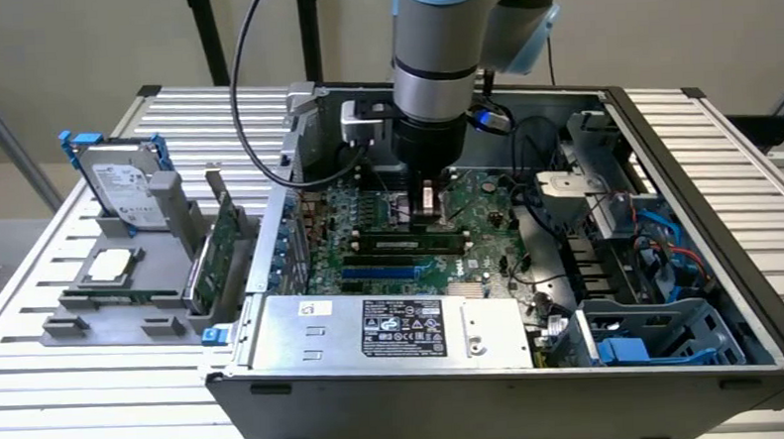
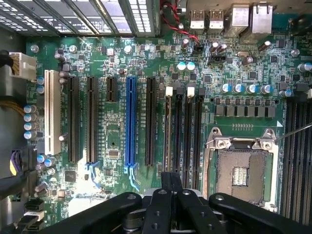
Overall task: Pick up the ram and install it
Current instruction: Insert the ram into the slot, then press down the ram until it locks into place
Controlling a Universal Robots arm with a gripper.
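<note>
claw: The claw (image 1: 425,200) sat low inside the case (image 1: 373,399), over the board (image 2: 117,63), beside the socket (image 2: 241,170).
claw state: Closed, but cannot tell whether grasping anything.
ram: Likely the long thin stick (image 1: 413,241) that lay along the slots, just in front of the claw on the camera side. Cannot tell whether it was fully seated.
ram axis: It ran from the exterior view's left to its right, in line with the blue slot (image 1: 387,272) beside it.
key relation: The claw was just behind and above the stick, near its middle and not clearly touching it.
progress: Judged to be at the install stage, with the claw at the slots.
outside the case: A green card (image 1: 208,257) and a drive (image 1: 123,182) stood in a rack on the bench (image 1: 55,393), well apart on the exterior view's left.
</note>
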